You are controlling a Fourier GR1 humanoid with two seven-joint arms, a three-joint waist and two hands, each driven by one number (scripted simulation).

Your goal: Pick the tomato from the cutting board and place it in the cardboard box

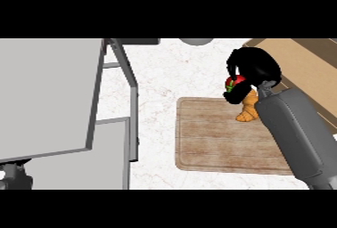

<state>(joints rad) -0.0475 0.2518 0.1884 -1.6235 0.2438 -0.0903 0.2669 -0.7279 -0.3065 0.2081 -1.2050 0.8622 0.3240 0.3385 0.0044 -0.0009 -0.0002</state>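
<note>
My right hand (255,66) is curled round the red tomato (235,82), whose green top peeks out at the hand's left side. Hand and tomato hang near the far edge of the wooden cutting board (217,142), just left of the cardboard box (306,55) at the upper right. My grey right forearm (296,133) runs in from the lower right and covers the board's right edge and part of the box. No left hand shows; only a dark grey shape (14,176) sits at the lower left corner.
An orange food item (248,109) lies on the board right below my right hand. A large grey panel (46,93) with a metal frame (128,80) fills the left side. White speckled counter (171,75) lies between frame and board.
</note>
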